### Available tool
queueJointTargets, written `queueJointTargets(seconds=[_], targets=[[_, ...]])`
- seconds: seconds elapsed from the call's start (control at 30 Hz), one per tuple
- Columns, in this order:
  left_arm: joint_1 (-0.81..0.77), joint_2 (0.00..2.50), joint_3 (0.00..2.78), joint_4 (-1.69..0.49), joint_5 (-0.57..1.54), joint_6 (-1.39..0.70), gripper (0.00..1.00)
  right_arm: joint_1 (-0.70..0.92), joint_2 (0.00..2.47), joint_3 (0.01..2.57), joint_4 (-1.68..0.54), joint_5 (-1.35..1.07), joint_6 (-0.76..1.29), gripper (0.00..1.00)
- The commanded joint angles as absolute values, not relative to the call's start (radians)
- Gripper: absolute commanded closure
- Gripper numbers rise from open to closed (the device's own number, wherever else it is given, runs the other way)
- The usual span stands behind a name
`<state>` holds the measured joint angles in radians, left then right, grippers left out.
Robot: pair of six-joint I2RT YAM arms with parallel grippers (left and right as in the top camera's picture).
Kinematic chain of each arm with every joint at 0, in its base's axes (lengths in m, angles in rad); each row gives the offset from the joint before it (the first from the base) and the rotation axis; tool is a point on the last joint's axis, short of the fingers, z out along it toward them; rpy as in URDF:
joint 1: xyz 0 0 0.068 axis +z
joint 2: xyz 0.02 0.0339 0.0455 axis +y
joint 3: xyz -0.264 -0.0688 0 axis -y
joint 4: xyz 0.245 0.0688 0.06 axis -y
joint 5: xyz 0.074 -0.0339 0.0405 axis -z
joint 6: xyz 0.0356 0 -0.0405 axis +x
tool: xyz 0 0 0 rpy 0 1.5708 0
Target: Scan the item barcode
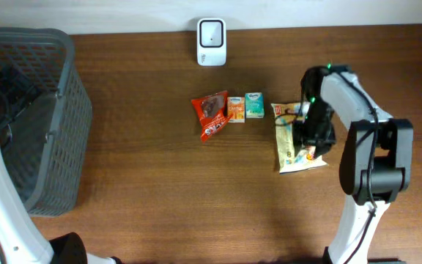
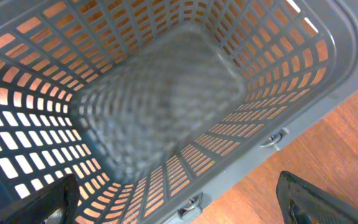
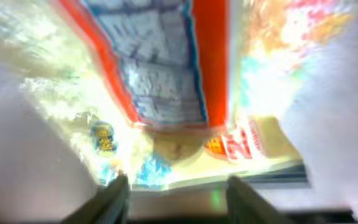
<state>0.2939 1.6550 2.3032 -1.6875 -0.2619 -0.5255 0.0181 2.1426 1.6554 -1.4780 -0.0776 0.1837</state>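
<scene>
The grey basket (image 1: 46,121) stands well to the left of the white scanner (image 1: 212,42) and nearer the robot than it. The left wrist view looks straight down into it, onto its slotted walls (image 2: 272,68) and grid floor. The left gripper (image 2: 179,206) hangs over the basket's rim. Its two dark fingertips (image 2: 319,199) sit in the bottom corners of that view, spread as wide as they go, with nothing between them and touching nothing.

The table (image 1: 160,198) carries the goods. Just below the scanner lie a red snack packet (image 1: 211,115), a small orange box (image 1: 236,110) and a small teal box (image 1: 253,105), side by side in a short row and touching or nearly so.

The task's item, a pale snack bag (image 1: 293,147), lies flat on the table to the right of the scanner and below it, near the teal box. The right gripper (image 1: 316,136) is down on the bag's right half. In the right wrist view the bag's print (image 3: 166,81) fills the middle of the frame, badly blurred. The two dark fingers (image 3: 112,200) show at the bottom edge with a gap between them. The jaws stand partly apart, but the blur hides whether they pinch the bag or only rest against it.
</scene>
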Motion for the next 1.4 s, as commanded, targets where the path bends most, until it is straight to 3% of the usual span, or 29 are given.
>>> queueJointTargets(seconds=[0.0, 0.03, 0.13, 0.2, 0.4, 0.57, 0.77, 0.83, 0.9, 0.93, 1.03, 1.07, 1.1, 1.2, 1.3, 1.37], targets=[[0.296, 1.650, 2.304, -1.688, -0.266, -0.538, 0.01, 0.013, 2.140, 1.786, -1.566, -0.075, 0.187, 0.23], [0.296, 1.650, 2.304, -1.688, -0.266, -0.538, 0.01, 0.014, 2.140, 1.792, -1.575, -0.079, 0.187, 0.14], [0.296, 1.650, 2.304, -1.688, -0.266, -0.538, 0.01, 0.057, 2.140, 1.768, -1.512, -0.046, 0.183, 0.13], [0.296, 1.650, 2.304, -1.688, -0.266, -0.538, 0.01, 0.122, 2.140, 1.761, -1.411, 0.044, 0.197, 0.00], [0.296, 1.650, 2.304, -1.688, -0.266, -0.538, 0.01, 0.263, 2.140, 1.761, -1.187, 0.268, 0.389, 0.01], [0.296, 1.650, 2.304, -1.688, -0.266, -0.538, 0.01, 0.274, 2.141, 1.726, -1.108, 0.297, 0.428, 0.01], [0.296, 1.650, 2.304, -1.688, -0.266, -0.538, 0.01, 0.274, 2.141, 1.518, -0.866, 0.384, 0.428, 0.00], [0.296, 1.650, 2.304, -1.688, -0.266, -0.538, 0.01, 0.274, 2.142, 1.495, -0.828, 0.459, 0.428, 0.10], [0.296, 1.650, 2.304, -1.688, -0.266, -0.538, 0.01, 0.273, 2.142, 1.494, -0.805, 0.488, 0.427, 0.30], [0.296, 1.650, 2.304, -1.688, -0.266, -0.538, 0.01, 0.268, 2.142, 1.494, -0.797, 0.486, 0.427, 0.46], [0.296, 1.650, 2.304, -1.688, -0.266, -0.538, 0.01, 0.252, 2.152, 1.486, -0.777, 0.482, 0.428, 0.54], [0.296, 1.650, 2.304, -1.688, -0.266, -0.538, 0.01, 0.246, 2.152, 1.483, -0.777, 0.481, 0.428, 0.70], [0.296, 1.650, 2.304, -1.688, -0.266, -0.538, 0.01, 0.234, 2.151, 1.484, -0.778, 0.448, 0.427, 0.96], [0.296, 1.650, 2.304, -1.688, -0.266, -0.538, 0.01, 0.189, 2.137, 1.665, -0.931, 0.204, 0.405, 0.96], [0.296, 1.650, 2.304, -1.688, -0.266, -0.538, 0.01, 0.097, 2.136, 2.033, -1.227, -0.297, 0.147, 0.96], [0.296, 1.650, 2.304, -1.688, -0.266, -0.538, 0.01, 0.037, 2.136, 2.063, -1.306, -0.586, 0.022, 0.96]])
